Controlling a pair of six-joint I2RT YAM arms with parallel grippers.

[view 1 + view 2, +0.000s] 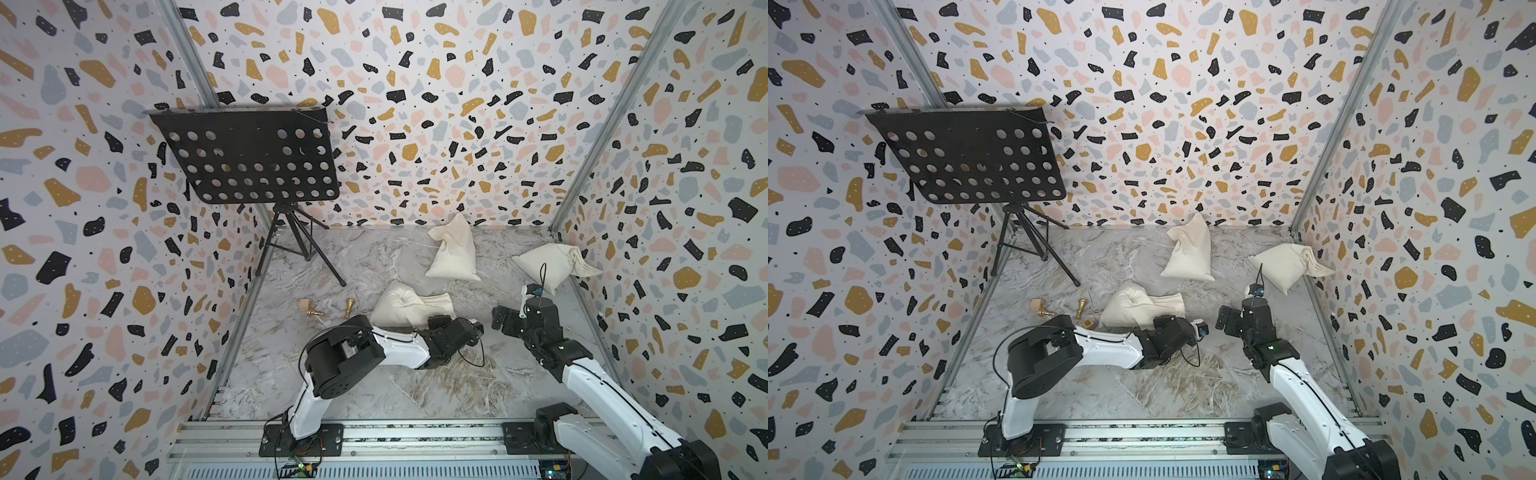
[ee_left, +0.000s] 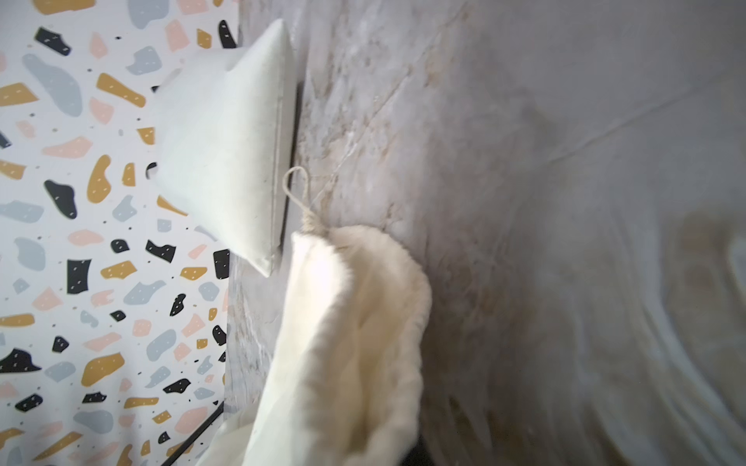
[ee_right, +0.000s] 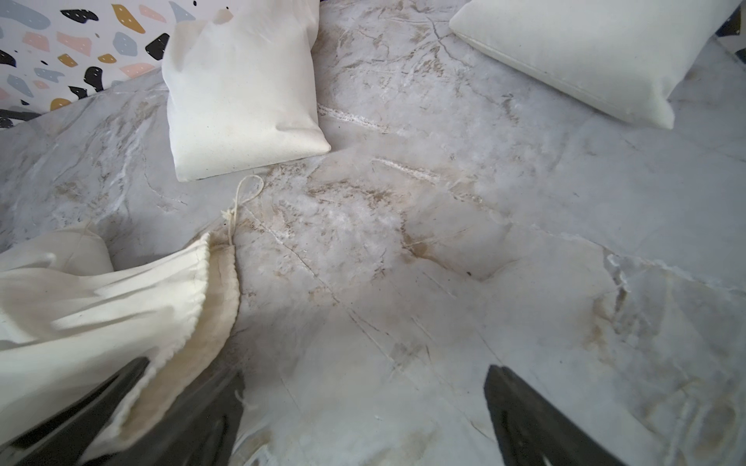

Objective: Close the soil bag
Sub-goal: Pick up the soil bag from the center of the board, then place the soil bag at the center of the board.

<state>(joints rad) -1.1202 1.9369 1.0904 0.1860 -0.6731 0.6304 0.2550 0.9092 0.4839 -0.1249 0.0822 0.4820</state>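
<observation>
The left fingers (image 1: pixel 441 319) pinch the plump cream cloth soil bag (image 1: pixel 405 309); the right fingers (image 3: pixel 363 373) gape empty. Tugging could slip that shallow hold.

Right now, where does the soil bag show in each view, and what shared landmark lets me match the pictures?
Both top views: soil bag lies mid-floor, open mouth toward the right.
Left wrist: close foreground, looking into the open mouth.
Right wrist: near foreground, open mouth seen from the side, cord loop beyond it.
Shared landmark: the cream bag by the back wall, its lower edge beside that cord loop.
</observation>
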